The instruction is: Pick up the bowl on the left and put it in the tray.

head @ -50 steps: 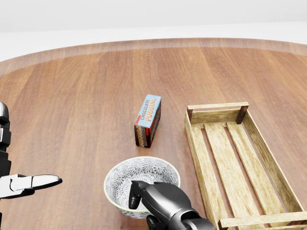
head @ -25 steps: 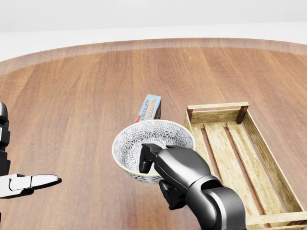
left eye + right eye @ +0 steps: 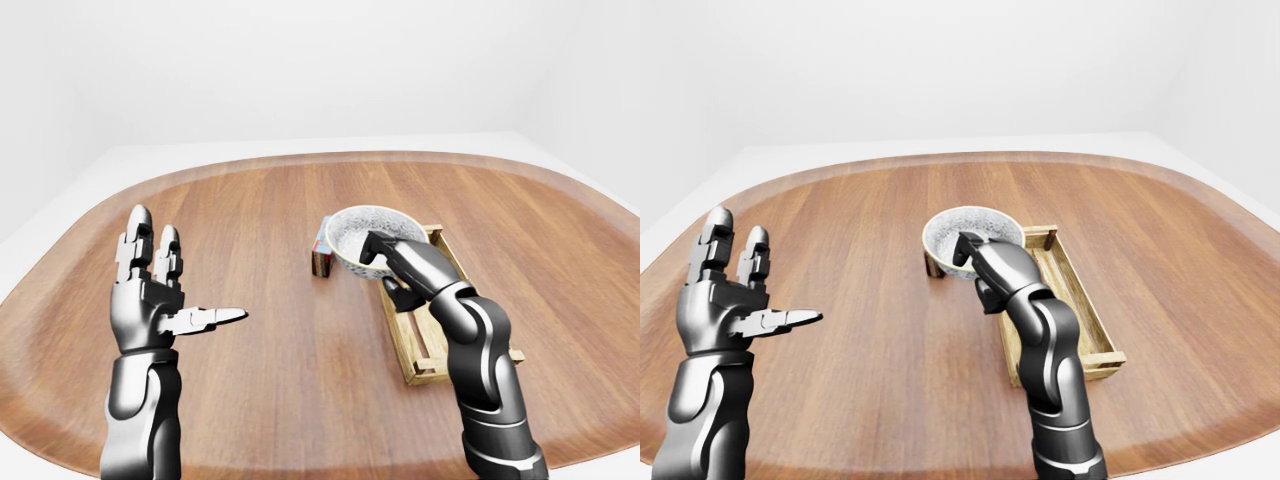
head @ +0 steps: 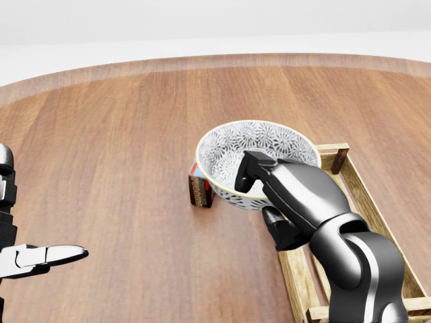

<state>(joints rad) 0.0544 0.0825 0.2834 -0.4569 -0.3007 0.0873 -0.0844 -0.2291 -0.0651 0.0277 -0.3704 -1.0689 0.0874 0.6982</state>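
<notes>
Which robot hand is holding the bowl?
The right hand: its fingers hook over the rim of the patterned bowl, lifted beside the wooden tray. The left hand is open and empty.

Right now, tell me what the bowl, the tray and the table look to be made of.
Bowl: looks like glazed ceramic, white with a fine dark floral pattern and a pale rim.
Tray: bare light wood, with plank slats, visible grain and darker corner posts.
Table: reddish-brown wood with long grain streaks and a soft sheen; possibly veneer.

head cam close, steep down; eye cams wider, share table [image 3: 280, 200].
</notes>
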